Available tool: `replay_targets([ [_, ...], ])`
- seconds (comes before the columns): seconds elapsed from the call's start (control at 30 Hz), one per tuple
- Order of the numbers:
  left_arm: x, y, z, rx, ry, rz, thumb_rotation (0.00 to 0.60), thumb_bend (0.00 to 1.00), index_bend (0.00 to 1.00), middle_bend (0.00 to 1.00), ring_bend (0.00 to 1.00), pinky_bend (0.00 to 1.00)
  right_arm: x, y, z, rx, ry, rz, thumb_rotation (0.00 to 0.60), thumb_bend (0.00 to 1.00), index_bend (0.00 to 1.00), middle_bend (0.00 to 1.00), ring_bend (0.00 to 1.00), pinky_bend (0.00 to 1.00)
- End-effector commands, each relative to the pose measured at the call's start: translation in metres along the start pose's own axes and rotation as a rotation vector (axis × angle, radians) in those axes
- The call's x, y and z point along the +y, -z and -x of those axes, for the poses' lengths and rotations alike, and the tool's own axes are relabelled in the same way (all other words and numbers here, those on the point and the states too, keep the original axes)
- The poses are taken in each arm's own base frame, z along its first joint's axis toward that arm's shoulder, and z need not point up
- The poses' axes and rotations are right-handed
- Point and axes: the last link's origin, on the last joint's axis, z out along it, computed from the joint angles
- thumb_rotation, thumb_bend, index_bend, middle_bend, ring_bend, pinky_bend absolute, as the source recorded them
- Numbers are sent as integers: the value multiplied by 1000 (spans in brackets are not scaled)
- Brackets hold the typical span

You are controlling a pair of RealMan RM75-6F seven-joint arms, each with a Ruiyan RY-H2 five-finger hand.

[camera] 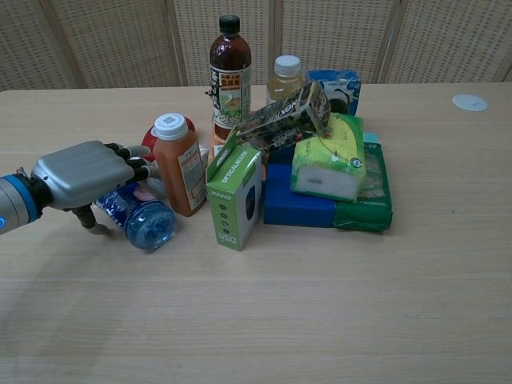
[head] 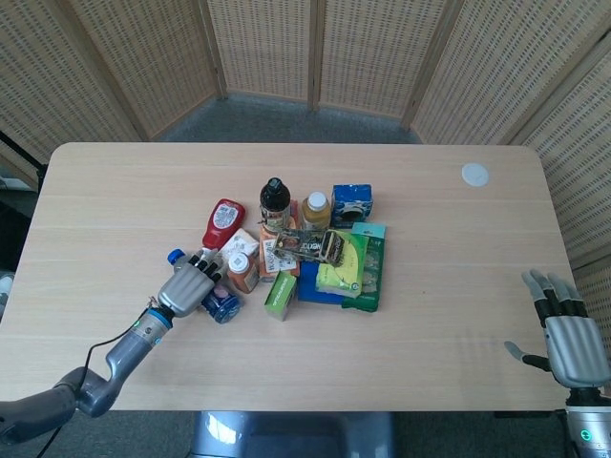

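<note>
Left hand (camera: pixel 84 174) lies palm-down over the blue water bottle (camera: pixel 138 216), which rests on its side on the desk (camera: pixel 256 320) at the left edge of the cluster of goods; its fingers (camera: pixel 136 165) reach across the bottle toward the orange sauce bottle (camera: pixel 178 166) with the white cap, and the thumb hangs down beside the bottle on the near side. Whether the fingers actually clasp the bottle cannot be told from either view. In the head view the same hand (head: pixel 187 287) covers most of the bottle, with the blue cap (head: pixel 175 256) showing just beyond it. A red ketchup bottle (head: pixel 222 223) lies behind, a green carton (camera: pixel 235 195) stands just right of the orange bottle, and a dark tea bottle (camera: pixel 230 70) stands upright further back. Right hand (head: pixel 567 327) rests well apart at the desk's right edge, fingers spread and holding nothing.
</note>
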Motion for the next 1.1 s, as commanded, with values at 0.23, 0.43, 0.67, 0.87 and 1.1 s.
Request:
replay_targets([
  [0.23,7,0,3,64,-22,11,600,0,607,541,335,585,1,0,-1,2,-6,-1,578,0,0,0,0,0],
  [0.43,-1,4,-6,112,1,1,600,0,652,588,376,645,0,0,-1,3,-6,1,584,0,0,0,0,0],
  [0.67,-21,9,-35,193,7,-22,600,0,652,589,376,650,0,0,-1,2,-4,2,580,0,0,0,0,0],
  [0.87,-38,15,-64,252,-1,-46,600,0,647,585,376,650,-1,1,-2,3,-6,2,582,0,0,0,0,0],
  [1.1,-66,26,-118,346,-52,-87,600,0,643,575,377,649,-3,0,-2,4,-7,1,583,0,0,0,0,0],
])
